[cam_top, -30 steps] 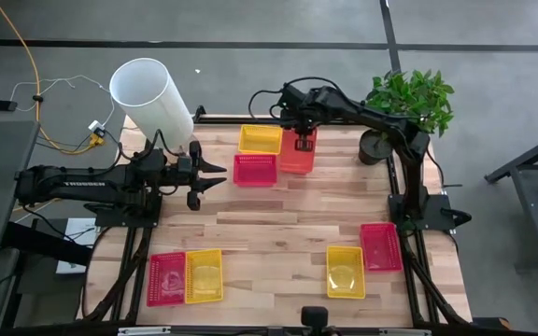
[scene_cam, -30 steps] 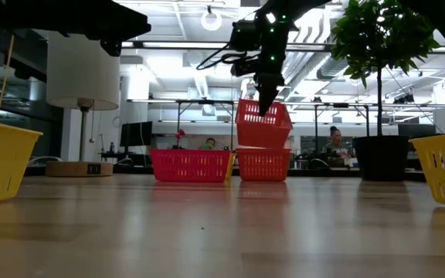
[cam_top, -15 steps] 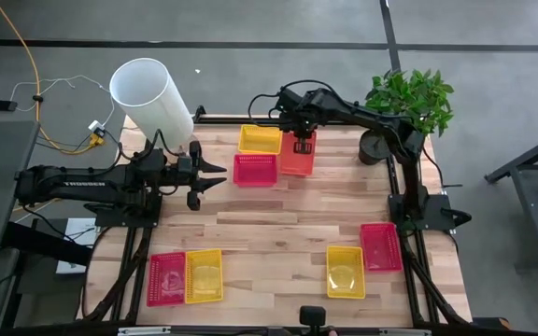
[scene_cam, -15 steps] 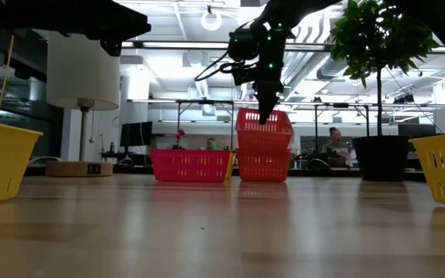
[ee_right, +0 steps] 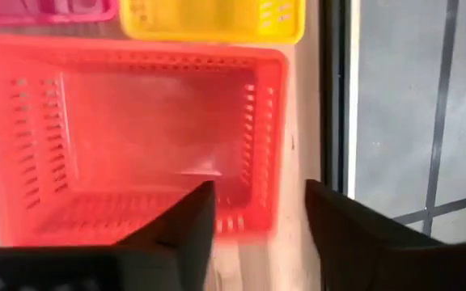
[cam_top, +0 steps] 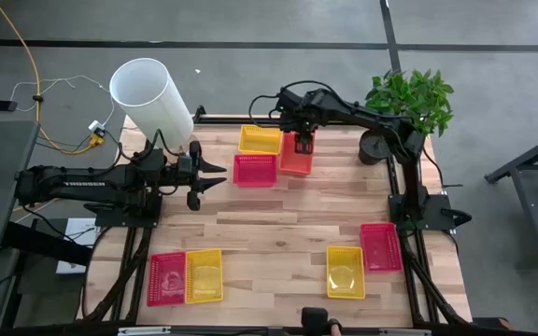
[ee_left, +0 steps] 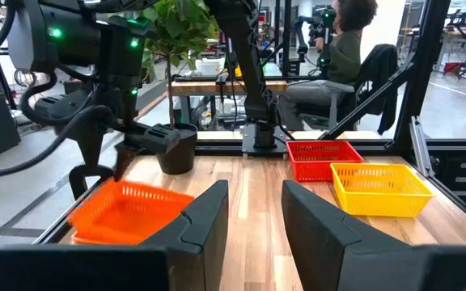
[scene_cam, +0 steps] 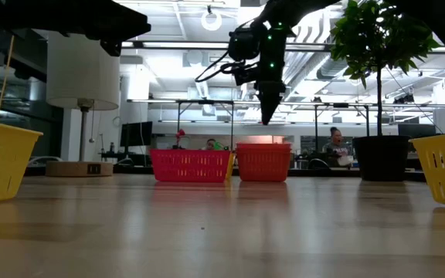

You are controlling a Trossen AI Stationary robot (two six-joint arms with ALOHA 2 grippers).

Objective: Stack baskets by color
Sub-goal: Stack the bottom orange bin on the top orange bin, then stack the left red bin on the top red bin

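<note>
At the table's far edge an orange basket sits nested in a second orange basket on the table. My right gripper hangs open just above it, pointing steeply down, its fingers clear of the rim. A yellow basket and a pink-red basket rest on the table just left of the orange pair. My left gripper waits open and level at the table's left, holding nothing.
On the near side lie a pink-red basket beside a yellow one, and a yellow one beside a pink-red one. A big white cylinder stands far left and a potted plant far right. The table's middle is bare wood.
My right gripper has sunk slightly with the tilted orange basket, then opened and let it go. The basket has dropped level into the orange basket below it.
</note>
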